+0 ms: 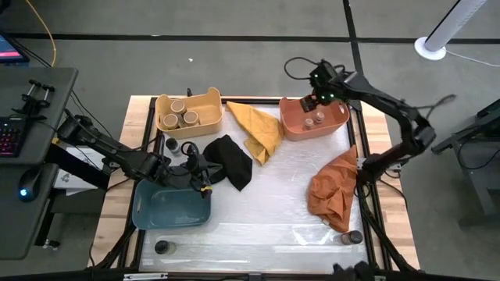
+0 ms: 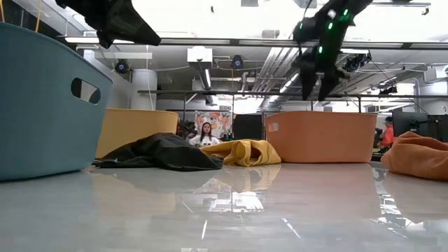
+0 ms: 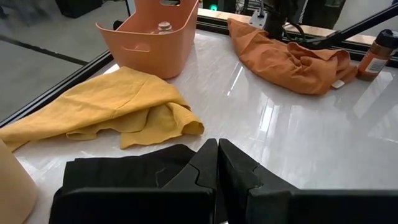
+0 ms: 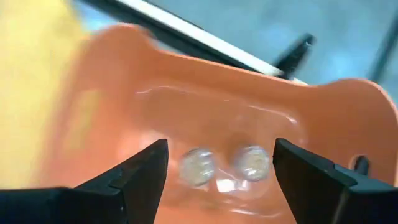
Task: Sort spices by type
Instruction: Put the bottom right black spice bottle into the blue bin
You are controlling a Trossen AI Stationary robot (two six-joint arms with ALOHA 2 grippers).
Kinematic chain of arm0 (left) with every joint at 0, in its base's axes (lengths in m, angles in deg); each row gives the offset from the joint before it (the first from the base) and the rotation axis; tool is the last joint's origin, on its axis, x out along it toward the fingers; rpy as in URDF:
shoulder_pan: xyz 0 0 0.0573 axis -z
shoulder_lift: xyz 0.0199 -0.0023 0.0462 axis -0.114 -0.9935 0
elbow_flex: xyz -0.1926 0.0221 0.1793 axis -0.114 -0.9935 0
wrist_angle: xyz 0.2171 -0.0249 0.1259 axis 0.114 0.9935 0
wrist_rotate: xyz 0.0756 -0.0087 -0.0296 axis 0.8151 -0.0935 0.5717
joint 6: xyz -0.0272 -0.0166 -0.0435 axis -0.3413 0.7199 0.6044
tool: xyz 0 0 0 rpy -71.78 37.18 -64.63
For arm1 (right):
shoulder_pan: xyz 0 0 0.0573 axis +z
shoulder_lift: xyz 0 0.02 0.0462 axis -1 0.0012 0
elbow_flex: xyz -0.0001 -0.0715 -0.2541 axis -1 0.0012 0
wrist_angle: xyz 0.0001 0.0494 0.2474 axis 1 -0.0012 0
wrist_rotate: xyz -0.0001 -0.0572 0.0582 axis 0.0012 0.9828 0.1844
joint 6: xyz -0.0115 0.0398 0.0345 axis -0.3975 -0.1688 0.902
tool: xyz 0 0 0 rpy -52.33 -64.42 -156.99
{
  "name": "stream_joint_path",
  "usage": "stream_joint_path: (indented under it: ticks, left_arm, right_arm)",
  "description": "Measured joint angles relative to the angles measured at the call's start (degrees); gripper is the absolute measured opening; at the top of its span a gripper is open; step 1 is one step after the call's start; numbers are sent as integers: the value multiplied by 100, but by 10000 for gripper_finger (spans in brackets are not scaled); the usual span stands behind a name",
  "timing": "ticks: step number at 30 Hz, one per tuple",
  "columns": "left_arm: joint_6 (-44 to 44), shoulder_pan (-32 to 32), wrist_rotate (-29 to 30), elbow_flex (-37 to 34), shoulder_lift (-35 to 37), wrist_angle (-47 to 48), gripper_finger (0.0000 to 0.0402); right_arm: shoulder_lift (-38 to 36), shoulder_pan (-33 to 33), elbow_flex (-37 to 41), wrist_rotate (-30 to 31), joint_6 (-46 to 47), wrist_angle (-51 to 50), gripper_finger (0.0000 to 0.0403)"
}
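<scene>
High view: right gripper (image 1: 319, 95) is hovering spread and empty over the orange bin (image 1: 291, 122), two jars (image 1: 315, 119) inside. Left wrist view: left gripper (image 3: 217, 163) is sitting clenched above the black cloth (image 3: 124, 177). Right wrist view: both jars, blurry, are lying between the fingers (image 4: 146, 171).

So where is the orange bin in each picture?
High view: the orange bin sits at the table's far edge, right of centre, under the right gripper.
Low view: right of centre at the back, behind the yellow cloth.
Left wrist view: near the top, left of centre.
Right wrist view: it fills the picture, two jars inside.
Shared landmark: the yellow cloth beside it.
</scene>
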Motion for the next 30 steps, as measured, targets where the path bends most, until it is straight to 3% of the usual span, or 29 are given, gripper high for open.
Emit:
stream_joint_path:
  ticks: [6,13,21,30]
  left_arm:
    - [137,10,-3,0,0,3,0]
    - [148,10,-1,0,0,0,0]
    - [193,10,-1,0,0,-48,0]
    - [303,10,1,0,0,-89,0]
  right_arm:
    - [-979,1005,286,-963,123,-278,279]
    - [-1765,3233,1070,-1195,1176,-334,272]
    - [-1963,5879,1992,-1256,3440,-335,255]
    - [-1953,7993,2064,-1453,5993,-368,254]
